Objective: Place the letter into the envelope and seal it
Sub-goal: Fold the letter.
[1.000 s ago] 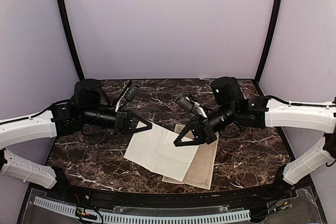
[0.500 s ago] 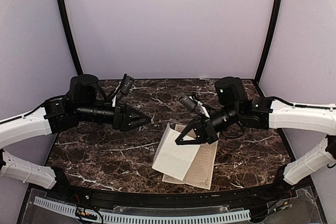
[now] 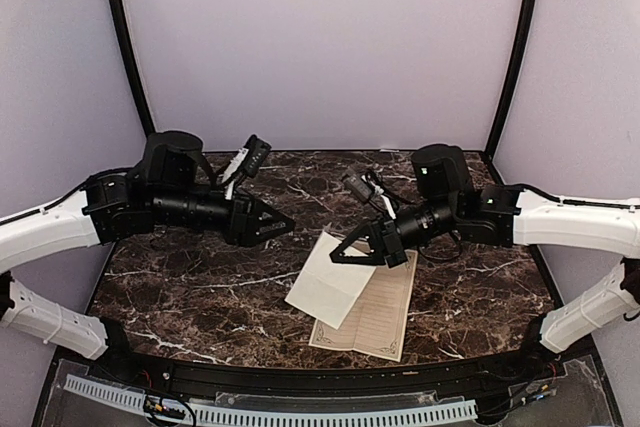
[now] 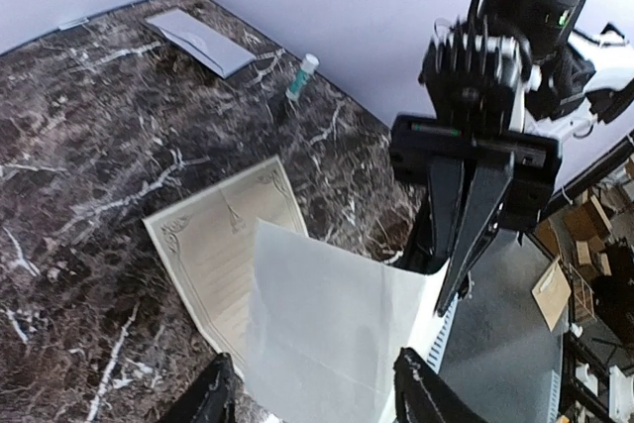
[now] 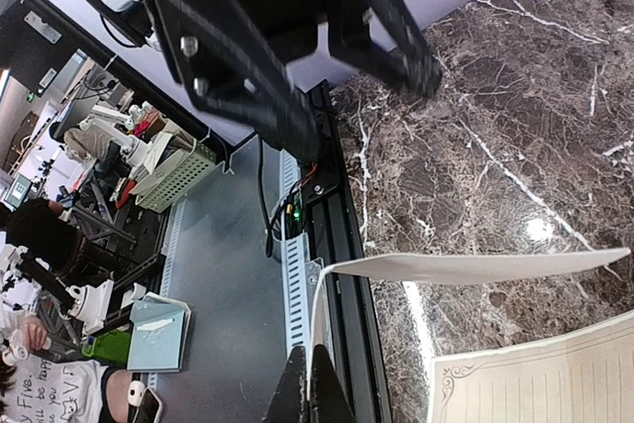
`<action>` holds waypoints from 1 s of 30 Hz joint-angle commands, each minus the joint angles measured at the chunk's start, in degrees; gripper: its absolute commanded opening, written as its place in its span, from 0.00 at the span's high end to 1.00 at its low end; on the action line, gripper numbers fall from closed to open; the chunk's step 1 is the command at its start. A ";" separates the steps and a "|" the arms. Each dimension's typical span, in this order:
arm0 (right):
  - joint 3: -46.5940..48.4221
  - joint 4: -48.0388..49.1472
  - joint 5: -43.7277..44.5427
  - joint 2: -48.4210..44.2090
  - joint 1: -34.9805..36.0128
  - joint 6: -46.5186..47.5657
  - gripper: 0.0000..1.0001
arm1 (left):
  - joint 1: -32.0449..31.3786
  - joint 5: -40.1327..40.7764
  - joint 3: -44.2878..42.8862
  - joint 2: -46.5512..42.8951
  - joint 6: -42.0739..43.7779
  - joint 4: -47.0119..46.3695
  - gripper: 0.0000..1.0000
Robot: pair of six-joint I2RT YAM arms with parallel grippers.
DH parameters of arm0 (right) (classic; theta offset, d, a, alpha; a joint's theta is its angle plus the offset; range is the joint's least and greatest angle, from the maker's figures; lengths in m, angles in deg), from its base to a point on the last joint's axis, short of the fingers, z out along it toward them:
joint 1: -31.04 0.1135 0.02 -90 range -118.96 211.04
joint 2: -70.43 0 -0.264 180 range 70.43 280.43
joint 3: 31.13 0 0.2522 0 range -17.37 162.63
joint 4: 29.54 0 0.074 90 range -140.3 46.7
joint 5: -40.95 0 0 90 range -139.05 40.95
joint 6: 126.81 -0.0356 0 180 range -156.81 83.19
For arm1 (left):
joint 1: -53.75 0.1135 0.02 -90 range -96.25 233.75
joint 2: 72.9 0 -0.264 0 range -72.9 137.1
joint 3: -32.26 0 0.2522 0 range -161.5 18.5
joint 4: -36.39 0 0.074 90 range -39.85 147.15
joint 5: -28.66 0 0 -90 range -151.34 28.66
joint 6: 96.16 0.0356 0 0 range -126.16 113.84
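Note:
My right gripper (image 3: 338,254) is shut on the edge of one letter sheet (image 3: 330,282), plain off-white side up, which droops from the jaws toward the table. In the right wrist view this sheet (image 5: 475,266) shows edge-on, pinched at the fingertips (image 5: 309,383). A second letter sheet (image 3: 372,313), ruled with an ornate border, lies flat beneath it. My left gripper (image 3: 287,226) hovers just left of the held sheet, open and touching nothing. The envelope (image 4: 198,39) lies flat near the far wall in the left wrist view; the top view does not show it.
A small glue stick (image 4: 302,76) with a green band lies beside the envelope. The dark marble table (image 3: 180,287) is bounded by lavender walls on three sides. A black rail with a white cable duct (image 3: 300,409) runs along the near edge.
My left gripper has opened and let go of the sheet's left corner. The sheet, earlier stretched between both grippers, now hangs from the right gripper alone, which has shifted slightly.

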 commanded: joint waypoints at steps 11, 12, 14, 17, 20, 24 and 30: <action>0.90 1.75 1.87 0.16 0.63 -0.08 1.00 | -4.33 -8.94 -0.74 8.00 -2.69 -10.52 0.64; 0.94 1.77 1.70 0.20 0.58 0.02 1.00 | -4.33 -9.42 -0.70 8.18 -2.82 -11.04 0.64; 0.96 1.77 1.31 0.38 0.61 0.13 1.00 | -4.33 -10.02 -0.70 8.47 -3.07 -11.66 0.65; 1.13 1.70 1.06 0.52 0.63 0.35 1.00 | -4.33 -10.83 -0.65 9.17 -3.57 -12.63 0.67; 1.13 1.46 0.89 0.58 0.63 0.46 1.00 | -4.33 -11.48 -0.62 9.72 -4.24 -12.79 0.71; 0.98 1.24 0.70 0.68 0.71 0.44 1.00 | -4.35 -12.22 -0.71 10.47 -4.54 -14.55 0.74; 0.54 1.07 0.94 0.46 0.72 0.32 1.00 | -4.33 -13.13 -0.72 10.81 -4.82 -15.86 0.79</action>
